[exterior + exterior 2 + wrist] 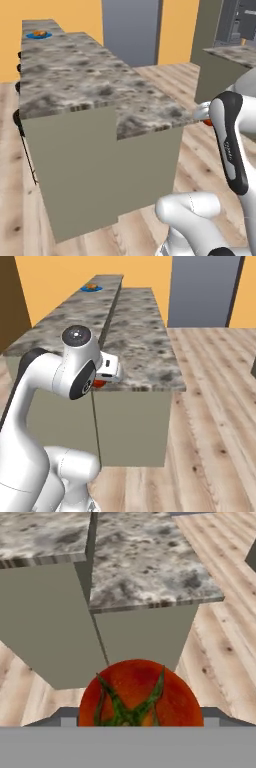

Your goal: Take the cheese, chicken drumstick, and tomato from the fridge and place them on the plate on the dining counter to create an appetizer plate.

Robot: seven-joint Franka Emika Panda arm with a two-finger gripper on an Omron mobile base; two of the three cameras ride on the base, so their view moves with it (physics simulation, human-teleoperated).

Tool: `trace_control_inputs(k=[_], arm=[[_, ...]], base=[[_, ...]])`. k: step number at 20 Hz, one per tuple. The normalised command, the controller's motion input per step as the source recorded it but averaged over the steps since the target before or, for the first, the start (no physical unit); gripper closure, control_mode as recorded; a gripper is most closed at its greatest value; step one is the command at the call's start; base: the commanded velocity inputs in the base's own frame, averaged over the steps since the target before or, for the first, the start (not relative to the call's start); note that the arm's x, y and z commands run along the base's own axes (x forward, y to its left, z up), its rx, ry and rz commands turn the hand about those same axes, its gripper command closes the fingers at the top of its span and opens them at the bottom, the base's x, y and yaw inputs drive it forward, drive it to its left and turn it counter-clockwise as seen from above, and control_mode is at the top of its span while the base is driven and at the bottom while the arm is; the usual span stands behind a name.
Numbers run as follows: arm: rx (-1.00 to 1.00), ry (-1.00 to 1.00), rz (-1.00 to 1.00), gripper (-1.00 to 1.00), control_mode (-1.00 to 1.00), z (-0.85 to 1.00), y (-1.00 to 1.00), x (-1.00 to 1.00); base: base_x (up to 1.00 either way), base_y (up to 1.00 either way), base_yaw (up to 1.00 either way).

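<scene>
With its fingers on both sides, the hand probably grips the tomato at its widest girth, near the surface end; smooth, round, soft, it could slip or bruise.

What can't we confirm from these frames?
- Food on the plate: too small and far to identify.
- Fridge: cut off at the top edge.
</scene>
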Motion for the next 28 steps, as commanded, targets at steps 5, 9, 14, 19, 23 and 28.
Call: trace_control_inputs(k=[5, 9, 14, 19, 23, 28], arm=[[0.0, 0.0, 0.0, 1.0, 1.0, 0.0, 0.0, 0.0], [0.0, 0.0, 0.0, 1.0, 1.0, 0.0, 0.0, 0.0], [0.0, 0.0, 0.0, 1.0, 1.0, 0.0, 0.0, 0.0], [0.0, 0.0, 0.0, 1.0, 1.0, 0.0, 0.0, 0.0], [0.0, 0.0, 0.0, 1.0, 1.0, 0.0, 0.0, 0.0], [0.0, 0.0, 0.0, 1.0, 1.0, 0.0, 0.0, 0.0]], base=[[-0.32, 1.0, -0.01], [-0.21, 1.0, 0.0], [-0.06, 1.0, 0.0], [0.0, 1.0, 0.0], [0.11, 1.0, 0.0], [0.62, 1.0, 0.0]])
